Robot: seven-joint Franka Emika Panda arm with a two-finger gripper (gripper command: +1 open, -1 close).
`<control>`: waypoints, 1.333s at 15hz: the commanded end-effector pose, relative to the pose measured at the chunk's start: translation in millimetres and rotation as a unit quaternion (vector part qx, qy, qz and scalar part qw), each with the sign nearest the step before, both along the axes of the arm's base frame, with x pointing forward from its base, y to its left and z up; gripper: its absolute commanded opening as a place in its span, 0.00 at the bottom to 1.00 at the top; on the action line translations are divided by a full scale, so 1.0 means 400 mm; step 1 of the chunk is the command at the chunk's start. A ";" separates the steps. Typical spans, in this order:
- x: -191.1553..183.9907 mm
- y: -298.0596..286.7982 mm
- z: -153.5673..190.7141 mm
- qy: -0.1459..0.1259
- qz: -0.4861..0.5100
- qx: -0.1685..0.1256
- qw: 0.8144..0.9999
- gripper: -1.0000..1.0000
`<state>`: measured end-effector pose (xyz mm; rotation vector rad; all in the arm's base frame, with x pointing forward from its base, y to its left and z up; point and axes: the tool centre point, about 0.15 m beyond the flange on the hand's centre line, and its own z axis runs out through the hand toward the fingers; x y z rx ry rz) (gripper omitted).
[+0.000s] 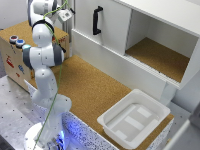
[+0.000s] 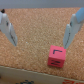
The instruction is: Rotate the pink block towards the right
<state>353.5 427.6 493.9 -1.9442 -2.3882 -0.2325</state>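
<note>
- Exterior view: the Franka arm (image 1: 44, 60) stands at the near end of a cork-topped table (image 1: 90, 87), on the exterior view's left side, its upper links reaching up toward the top of the frame.
- Exterior view: the gripper (image 1: 65, 14) sits high beside the white cabinet (image 1: 135, 35); at this size I cannot tell its opening here, nor see the pink block.
- Exterior view: relative to the cabinet, a black handle (image 1: 96, 20) is mounted on its door, and an open compartment with a cork floor lies toward the exterior view's right.
- Exterior view: a white tray (image 1: 134, 118) rests on the table in front of the cabinet, well apart from the arm's base.
- Exterior view: a wooden box (image 1: 15, 52) with coloured buttons stands behind the arm.
- Wrist view: the gripper (image 2: 39, 31) is spread wide, its two fingers (image 2: 9, 27) far apart and holding nothing.
- Wrist view: the pink block (image 2: 56, 56) lies on the cork surface, untouched, just beyond the tip of one finger and off-centre from the gap between them.
- Wrist view: the block's upper face bears a dark marking, too blurred to read.
</note>
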 end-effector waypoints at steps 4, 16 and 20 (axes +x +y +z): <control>0.130 0.119 -0.102 0.020 -0.012 -0.092 0.995 1.00; 0.097 0.085 -0.144 0.011 -0.013 -0.116 0.993 0.00; 0.083 0.077 -0.118 -0.004 -0.044 -0.105 0.994 0.00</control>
